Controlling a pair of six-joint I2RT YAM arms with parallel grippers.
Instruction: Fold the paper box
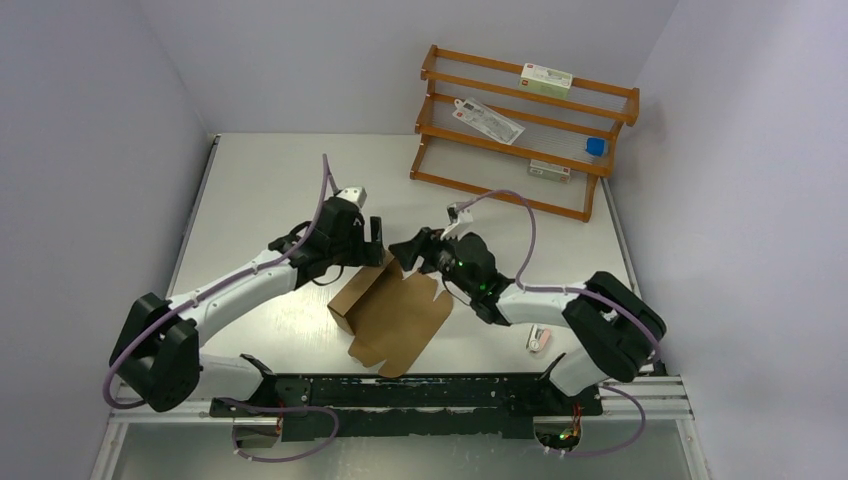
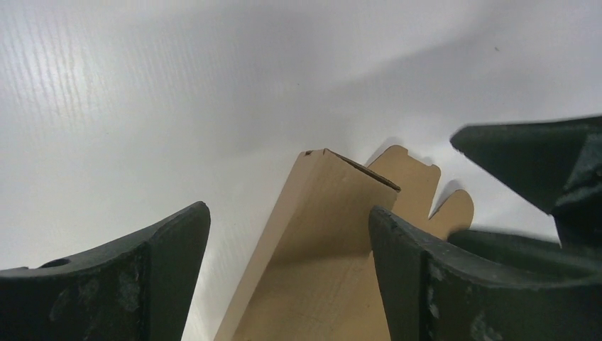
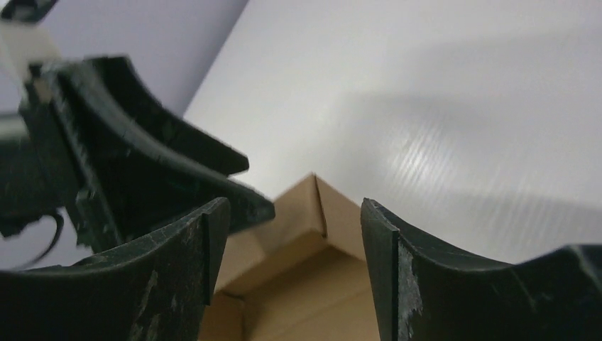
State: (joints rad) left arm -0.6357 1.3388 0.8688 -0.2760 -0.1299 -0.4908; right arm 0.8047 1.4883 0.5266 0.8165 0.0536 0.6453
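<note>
Reading no legible text, number or sign anywhere. Noting printed patches on the white carton (image 1: 546, 79) and the clear packet (image 1: 487, 119) on the wooden rack (image 1: 480, 191), too small to make out. Checking the paper box (image 1: 395, 315): showing plain brown faces only.

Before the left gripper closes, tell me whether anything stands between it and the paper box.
Nothing visible does. The left gripper is open, and the paper box shows its raised folded wall in the gap between the fingers. The right gripper hovers close on the right, beside that path, not across it.
</note>
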